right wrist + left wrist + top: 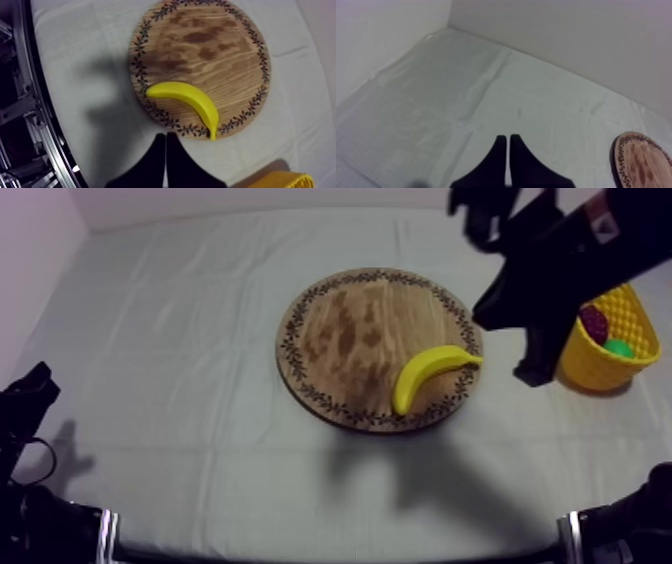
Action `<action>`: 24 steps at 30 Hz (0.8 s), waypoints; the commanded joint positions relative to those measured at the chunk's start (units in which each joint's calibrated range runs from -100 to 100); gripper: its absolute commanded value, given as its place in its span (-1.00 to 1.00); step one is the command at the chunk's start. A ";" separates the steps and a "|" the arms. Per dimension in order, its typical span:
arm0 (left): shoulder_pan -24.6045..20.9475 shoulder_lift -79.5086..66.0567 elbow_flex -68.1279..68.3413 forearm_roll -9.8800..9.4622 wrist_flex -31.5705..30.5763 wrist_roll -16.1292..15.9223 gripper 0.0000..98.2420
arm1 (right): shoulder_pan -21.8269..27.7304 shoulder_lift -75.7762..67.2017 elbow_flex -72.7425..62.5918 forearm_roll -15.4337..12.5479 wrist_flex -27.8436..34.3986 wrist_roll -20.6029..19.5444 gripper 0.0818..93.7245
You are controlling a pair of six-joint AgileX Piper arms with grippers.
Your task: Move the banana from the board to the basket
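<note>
The yellow banana (430, 374) lies on the right part of the round wooden board (345, 338), its tip end at the patterned rim. My right arm comes in from the upper right. Its gripper (535, 370) hangs between the board and the yellow basket (612, 358). In the right wrist view the gripper (166, 136) is shut on nothing, its fingers a narrow wedge just off the board (210, 45), close to the banana (192, 100). My left gripper (30, 393) rests low at the left, shut (508, 140), over bare cloth.
The basket stands at the table's right edge, holding a dark red-purple fruit (594, 323) and a green one (618, 348). Its rim (282, 179) shows beside my right fingers. The board's edge (642, 160) lies off to the side of my left gripper. A metal frame (20, 100) borders the table.
</note>
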 commanded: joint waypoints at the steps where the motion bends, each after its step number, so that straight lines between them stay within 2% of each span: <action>1: -0.02 0.02 0.03 -0.01 -0.01 0.01 -1.00 | -0.26 4.30 -1.76 0.02 0.56 -0.08 -0.99; 7: -0.02 0.02 0.03 -0.01 -0.01 0.01 -1.00 | -0.51 9.87 -7.61 -0.11 2.96 0.18 -0.99; 10: -0.02 0.02 0.03 -0.01 -0.01 0.01 -1.00 | -0.47 11.60 -9.20 0.31 3.51 2.60 -0.99; 12: -0.02 0.02 0.03 -0.01 -0.01 0.01 -1.00 | -0.26 12.43 -9.72 0.73 3.42 6.23 -0.98; 19: -0.02 0.02 0.03 -0.01 -0.01 0.01 -1.00 | 1.64 13.80 -9.79 3.10 1.65 23.33 -0.95; 24: -0.02 0.02 0.03 -0.01 -0.01 0.01 -1.00 | 3.71 14.30 -10.48 3.83 -0.13 34.04 -0.95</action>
